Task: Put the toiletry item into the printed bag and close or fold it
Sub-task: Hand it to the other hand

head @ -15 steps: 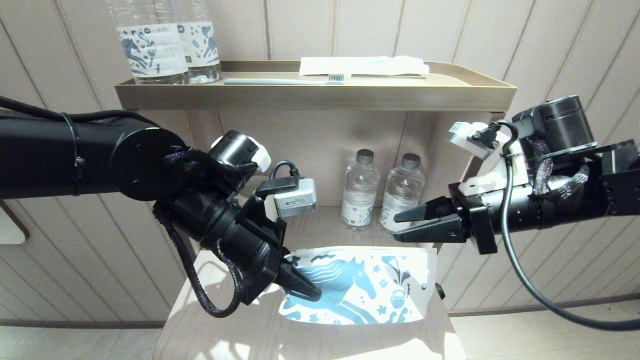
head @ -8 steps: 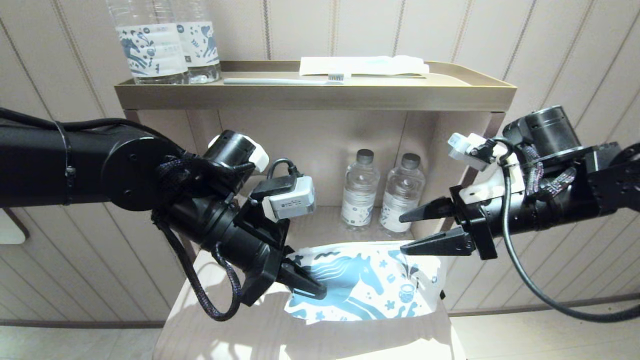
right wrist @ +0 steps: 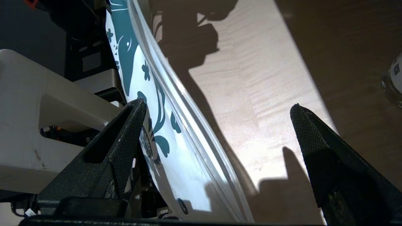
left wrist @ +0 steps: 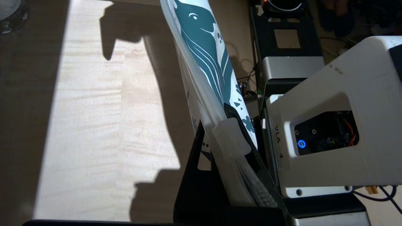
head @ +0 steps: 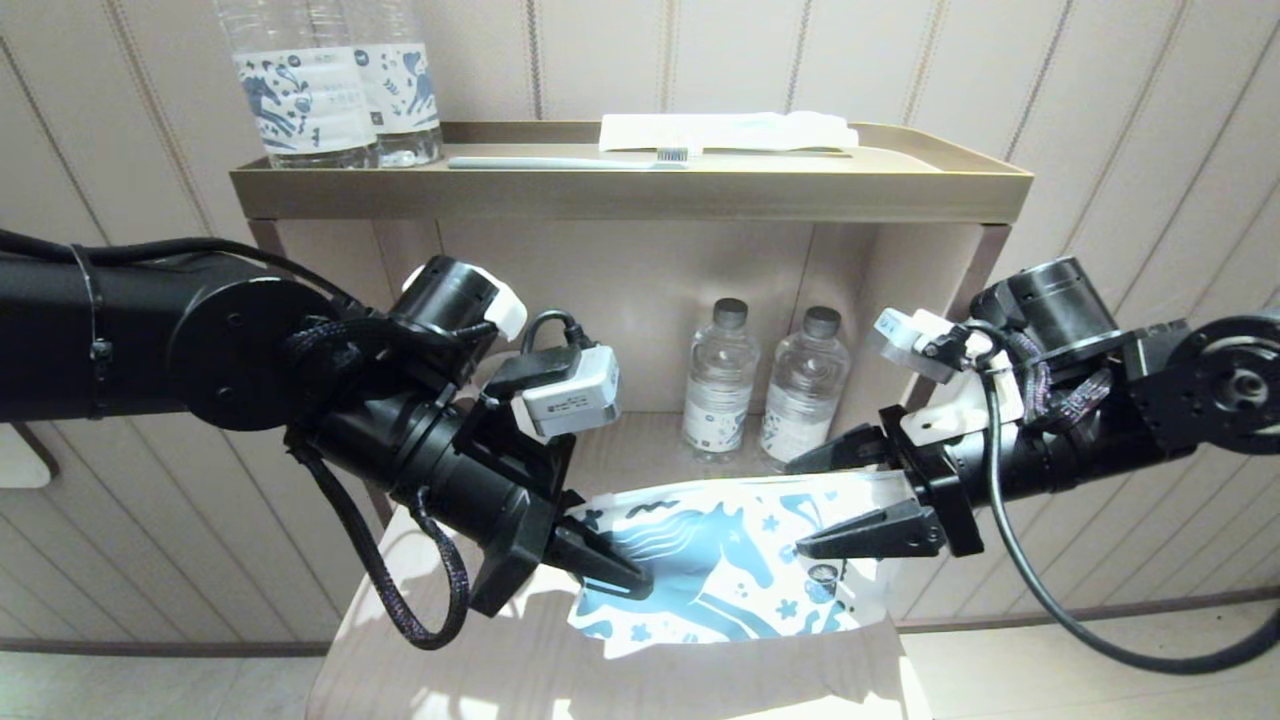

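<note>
The printed bag (head: 720, 565), white with a blue horse, is held up on edge above the lower wooden surface. My left gripper (head: 612, 572) is shut on its left end, beside the clear zip slider (left wrist: 230, 138); in the left wrist view the bag (left wrist: 204, 47) runs away from the jaws. My right gripper (head: 806, 508) is open and straddles the bag's right end. In the right wrist view the bag (right wrist: 176, 150) lies close to one finger (right wrist: 132, 125), its zip rim between the jaws. A toothbrush (head: 570, 162) and a white packet (head: 725, 130) lie on the top tray.
Two small water bottles (head: 718, 380) (head: 805, 385) stand at the back of the lower shelf, just behind the bag. Two tall bottles with horse labels (head: 305, 90) stand at the left of the brown top tray (head: 630, 195). Sunlit wooden surface (head: 600, 670) lies below the bag.
My right gripper has opened wider and come down and inward until its fingers straddle the bag's right end. The left gripper has shifted the bag slightly right.
</note>
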### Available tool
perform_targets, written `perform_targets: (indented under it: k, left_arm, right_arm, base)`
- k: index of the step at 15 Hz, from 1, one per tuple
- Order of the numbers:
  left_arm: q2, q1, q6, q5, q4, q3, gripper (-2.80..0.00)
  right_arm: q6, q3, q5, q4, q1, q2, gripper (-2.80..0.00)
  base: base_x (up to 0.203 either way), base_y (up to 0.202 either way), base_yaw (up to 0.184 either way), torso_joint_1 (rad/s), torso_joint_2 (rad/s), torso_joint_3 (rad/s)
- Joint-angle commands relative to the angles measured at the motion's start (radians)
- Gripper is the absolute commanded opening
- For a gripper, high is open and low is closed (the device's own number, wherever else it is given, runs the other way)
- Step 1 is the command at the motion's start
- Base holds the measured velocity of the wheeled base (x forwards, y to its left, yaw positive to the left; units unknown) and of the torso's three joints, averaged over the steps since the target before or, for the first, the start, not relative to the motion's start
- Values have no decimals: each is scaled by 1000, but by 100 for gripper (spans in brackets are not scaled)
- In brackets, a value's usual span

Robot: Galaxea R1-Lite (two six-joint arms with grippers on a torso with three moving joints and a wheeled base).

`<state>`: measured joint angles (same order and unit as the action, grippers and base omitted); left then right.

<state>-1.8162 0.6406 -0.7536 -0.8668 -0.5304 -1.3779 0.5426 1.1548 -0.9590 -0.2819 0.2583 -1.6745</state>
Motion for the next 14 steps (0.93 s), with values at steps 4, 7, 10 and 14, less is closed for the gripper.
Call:
perform_targets:
  k: [4, 7, 10, 14]
  left_arm:
    - [0, -1, -4, -4, -2, 0, -280]
    - [-2, -1, -4, -4, -3, -1, -280]
    - [-5, -1, -6, -4, -3, 0, -280]
    - [-6, -1, -6, -4, -3, -3, -280]
  right_arm:
    - [9, -10, -20, 0, 2, -1, 0]
    - [14, -18, -32, 3, 3, 5, -280]
    - [14, -18, -38, 3, 2, 5, -280]
    - [14, -20, -41, 3, 4, 7, -280]
  base:
    - [0, 0, 0, 0, 0, 0]
    - [0, 0, 0, 0, 0, 0]
    - [0, 0, 0, 0, 0, 0]
    - [0, 0, 0, 0, 0, 0]
